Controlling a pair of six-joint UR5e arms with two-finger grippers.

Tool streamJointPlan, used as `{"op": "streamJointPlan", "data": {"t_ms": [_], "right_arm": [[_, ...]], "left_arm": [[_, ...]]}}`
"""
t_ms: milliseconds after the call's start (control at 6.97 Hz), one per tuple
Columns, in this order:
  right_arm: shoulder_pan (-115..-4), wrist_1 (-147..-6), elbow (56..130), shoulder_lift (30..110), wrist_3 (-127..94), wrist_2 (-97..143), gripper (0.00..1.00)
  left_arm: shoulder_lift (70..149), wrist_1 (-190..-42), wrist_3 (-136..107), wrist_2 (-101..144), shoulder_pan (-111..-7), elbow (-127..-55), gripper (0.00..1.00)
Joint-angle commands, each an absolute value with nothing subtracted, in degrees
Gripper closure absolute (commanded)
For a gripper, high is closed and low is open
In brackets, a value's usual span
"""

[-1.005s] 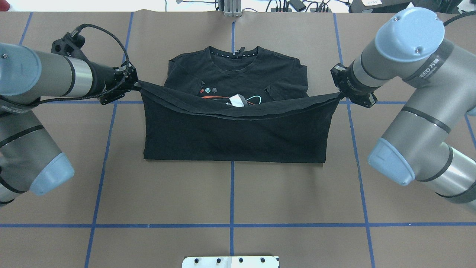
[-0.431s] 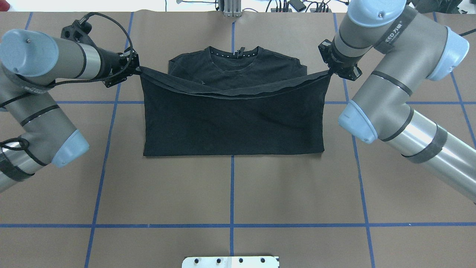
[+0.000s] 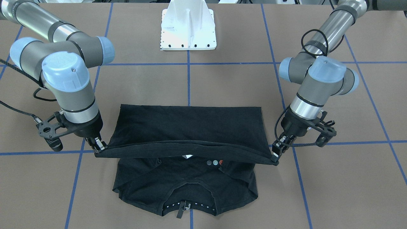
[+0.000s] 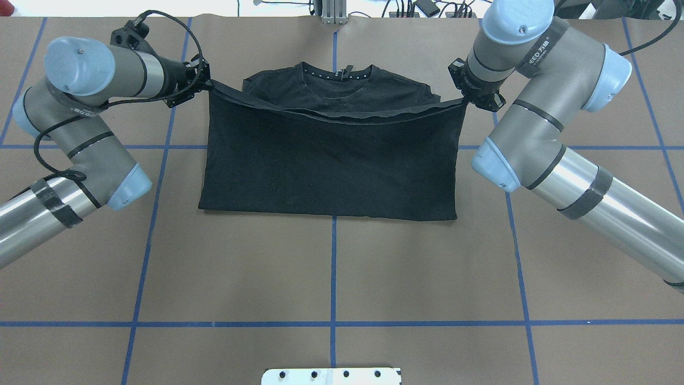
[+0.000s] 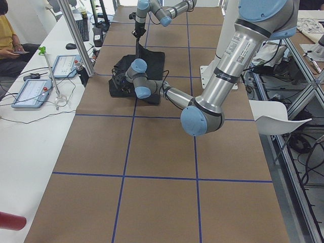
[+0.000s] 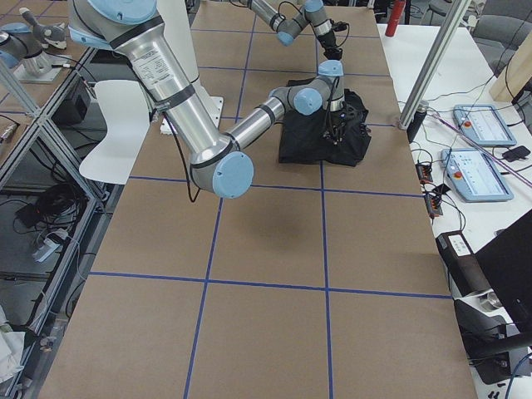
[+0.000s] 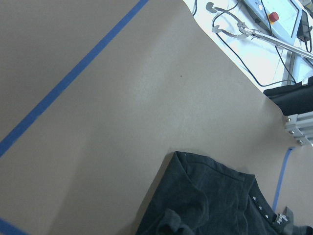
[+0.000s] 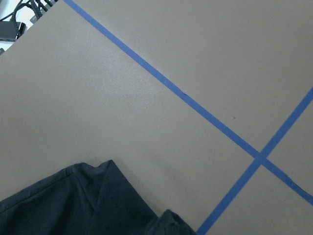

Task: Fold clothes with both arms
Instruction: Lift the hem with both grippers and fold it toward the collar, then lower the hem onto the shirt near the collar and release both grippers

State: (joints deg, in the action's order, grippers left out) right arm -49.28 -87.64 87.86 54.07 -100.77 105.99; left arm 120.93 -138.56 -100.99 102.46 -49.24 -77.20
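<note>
The black T-shirt (image 4: 331, 160) lies flat on the brown table, collar (image 4: 336, 75) at the far side. Its lower half is lifted and drawn over the chest. My left gripper (image 4: 206, 85) is shut on the hem's left corner and my right gripper (image 4: 467, 100) on the right corner, with the hem stretched between them just short of the collar. In the front-facing view the left gripper (image 3: 275, 156) and right gripper (image 3: 98, 148) hold the hem above the shirt (image 3: 187, 127). The three dots (image 3: 215, 162) peek out below it. The graphic is mostly hidden.
The white mounting base (image 3: 188, 28) stands at the robot's side of the table. Blue tape lines (image 4: 333, 272) cross the brown surface. An aluminium post (image 4: 334, 10) stands at the far edge. Desks with tablets (image 6: 478, 174) and a seated person (image 5: 7, 30) are beyond it.
Both grippers have carried the hem away from the robot toward the collar. The folded part now covers the chest graphic in the overhead view. Both arms have swung further over the table.
</note>
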Motion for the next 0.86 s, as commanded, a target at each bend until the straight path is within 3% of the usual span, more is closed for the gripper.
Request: {"op": "streamJointPlan", "data": {"t_ms": [0, 144, 287, 431, 574, 718], "right_arm": [[-49.13, -84.03, 79.67, 50.04, -100.90, 105.73, 1.00], [-49.13, -80.02, 76.06, 50.01, -100.90, 105.56, 1.00], [-49.91, -77.02, 74.55, 50.01, -100.81, 105.30, 0.74], [-50.70, -77.78, 74.53, 47.05, -101.77, 105.64, 0.01], [-51.06, -78.13, 75.75, 47.11, -102.30, 106.34, 0.00], [-50.98, -78.31, 82.20, 50.68, -104.04, 107.65, 0.00]], "left_arm": [[123.31, -142.62, -100.99, 100.29, -49.48, -70.86, 0.80], [123.92, -145.26, -100.99, 97.93, -49.57, -67.62, 0.60], [125.75, -149.55, -100.81, 97.21, -51.66, -62.98, 0.46], [126.12, -150.89, -100.03, 97.47, -52.11, -62.58, 0.42], [126.04, -151.00, -99.85, 97.56, -52.21, -62.58, 0.42], [126.12, -150.91, -99.84, 97.56, -52.21, -63.01, 0.42]]}}
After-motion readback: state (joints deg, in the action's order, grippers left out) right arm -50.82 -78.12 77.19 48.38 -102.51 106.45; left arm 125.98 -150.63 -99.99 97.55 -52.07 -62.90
